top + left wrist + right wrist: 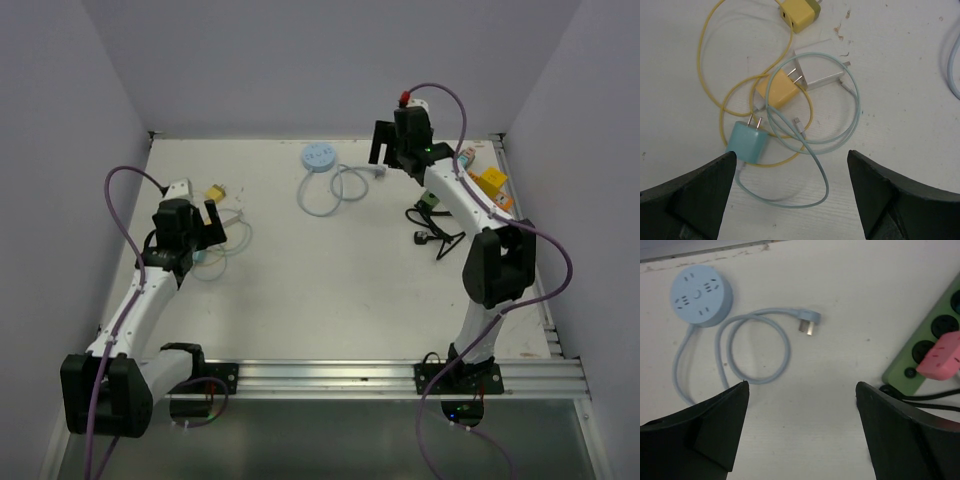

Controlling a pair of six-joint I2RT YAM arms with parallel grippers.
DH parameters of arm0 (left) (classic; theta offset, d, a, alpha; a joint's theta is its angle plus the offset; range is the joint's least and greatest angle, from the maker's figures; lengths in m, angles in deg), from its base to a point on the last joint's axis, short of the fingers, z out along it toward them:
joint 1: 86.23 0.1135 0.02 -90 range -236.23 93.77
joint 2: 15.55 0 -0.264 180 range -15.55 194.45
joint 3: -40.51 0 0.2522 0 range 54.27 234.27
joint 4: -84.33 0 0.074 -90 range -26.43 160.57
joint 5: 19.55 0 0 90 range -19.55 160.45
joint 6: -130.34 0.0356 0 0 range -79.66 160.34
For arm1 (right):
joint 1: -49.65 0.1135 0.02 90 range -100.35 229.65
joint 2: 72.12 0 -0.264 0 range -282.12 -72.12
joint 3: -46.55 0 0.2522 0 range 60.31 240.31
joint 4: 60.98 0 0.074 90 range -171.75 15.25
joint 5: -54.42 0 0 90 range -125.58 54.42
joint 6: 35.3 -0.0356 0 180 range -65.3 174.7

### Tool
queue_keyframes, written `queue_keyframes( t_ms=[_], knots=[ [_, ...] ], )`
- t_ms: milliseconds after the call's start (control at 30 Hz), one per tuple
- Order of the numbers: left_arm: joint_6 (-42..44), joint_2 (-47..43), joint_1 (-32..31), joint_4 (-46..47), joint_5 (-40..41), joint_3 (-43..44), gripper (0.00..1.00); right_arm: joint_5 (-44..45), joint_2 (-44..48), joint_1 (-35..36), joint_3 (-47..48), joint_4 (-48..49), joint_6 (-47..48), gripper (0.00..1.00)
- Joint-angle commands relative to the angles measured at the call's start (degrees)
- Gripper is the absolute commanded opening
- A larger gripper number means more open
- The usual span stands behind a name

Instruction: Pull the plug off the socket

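1. The plug [810, 322] lies loose on the counter [850, 280], prongs bare, at the end of the pale blue cord [788, 345] that loops back to the round blue socket hub [701, 296]. It sits well apart from the green power strip [932, 347], so the pull looks done.
2. The right jaws stand wide apart over the cord loop, clamped on nothing. If they dip or sweep low while leaving, a finger could hook the loop and drag the plug and hub.
3. A swing to the right could knock the pink adapter [940, 360] seated in the strip, or catch the black cables beside it.
4. The left jaws are also spread and empty, above the teal charger [747, 142] and its tangled cables. Lowering there risks snagging them.
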Motion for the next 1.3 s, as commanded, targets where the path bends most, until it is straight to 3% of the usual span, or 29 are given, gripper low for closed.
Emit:
queue_keyframes(
  t_ms=[0,200,367,633,733,833,867,967,1067,1267],
  knots=[
    [1.39,-1.34,-0.31,2.65,0.43,-0.04,0.96,5.19,2.57,-2.83,-5.06,-1.13,0.33,0.90],
    [1.30,-1.60,-0.31,2.83,-0.18,-0.04,0.95,5.82,3.03,-7.57,-11.57,-2.27,-3.89,0.83],
    [1.39,-1.69,-0.31,2.91,-0.19,-0.13,0.95,4.15,0.31,-10.04,-15.09,-2.19,-5.91,0.83],
    [1.30,-2.04,-0.40,2.91,-0.71,-0.13,0.94,-1.13,-5.94,-11.62,-16.85,-1.39,-2.23,0.81],
    [1.39,-2.30,-0.40,2.91,-0.89,-0.21,0.94,-3.40,-7.43,-11.71,-17.47,-1.13,-1.17,0.76],
    [1.21,-2.30,-0.66,3.00,-1.15,-0.21,0.94,-6.56,-7.35,-11.62,-18.60,-2.18,-0.82,0.56],
    [1.30,-2.39,-0.66,2.92,-1.15,-0.21,0.94,-7.45,-7.00,-11.53,-19.39,-2.19,-0.99,0.40],
    [1.21,-2.22,-0.84,3.18,-1.41,-0.13,0.94,-9.12,-4.54,-10.22,-22.56,-2.36,-0.55,0.14],
    [1.12,-2.04,-0.84,3.27,-1.77,-0.04,0.94,-10.18,-2.08,-7.59,-25.98,-3.50,-0.55,0.00],
    [1.12,-1.60,-0.93,3.35,-2.38,0.14,0.94,-11.93,4.06,4.09,-35.30,-4.12,-2.48,0.00]
  ],
)
